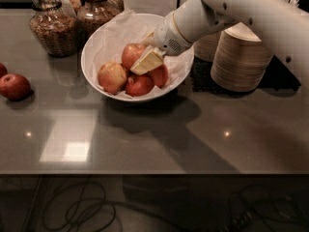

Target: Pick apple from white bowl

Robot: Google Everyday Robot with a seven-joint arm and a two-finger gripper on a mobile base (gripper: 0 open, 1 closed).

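The white bowl, wide and lined with crinkled white paper, stands at the back middle of the dark counter. Several red-yellow apples lie in it: one at the left, one at the back, one at the front and one at the right. My gripper reaches into the bowl from the right on a white arm. Its pale finger rests among the apples, between the back one and the right one. The back apple is gripped and just starting to lift.
Two stacks of beige disposable bowls stand right of the white bowl. Glass jars with brown contents stand at the back left. A loose red apple lies on the counter at the far left. Cables lie on the floor below.
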